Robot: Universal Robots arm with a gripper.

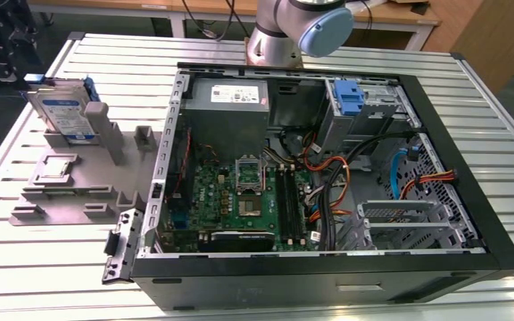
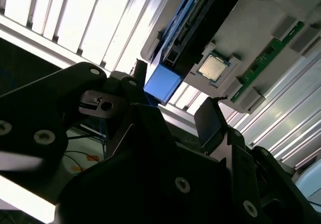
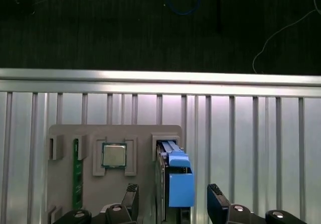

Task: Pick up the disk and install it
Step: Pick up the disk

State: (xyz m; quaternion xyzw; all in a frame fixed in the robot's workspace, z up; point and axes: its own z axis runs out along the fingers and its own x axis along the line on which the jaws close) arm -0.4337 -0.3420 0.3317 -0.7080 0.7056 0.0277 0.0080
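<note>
- The disk [image 1: 63, 112] stood on edge in a grey holder [image 1: 69, 200] on the slatted table [image 1: 25, 267], at the exterior view's left of the open computer case [image 1: 284, 294], with its label face turned toward the exterior camera.
- In the first wrist view its thin, blue-railed top edge [image 3: 176, 171] ran lengthwise between the fingers [image 3: 216, 204].
- The gripper [image 3: 173, 190] hung above with its fingers spread, one on each side of the disk and clear of it.

Disk [image 1: 63, 115] upright in holder [image 1: 78, 194], on table [image 1: 43, 267], exterior view's left of computer case [image 1: 284, 281].
</note>
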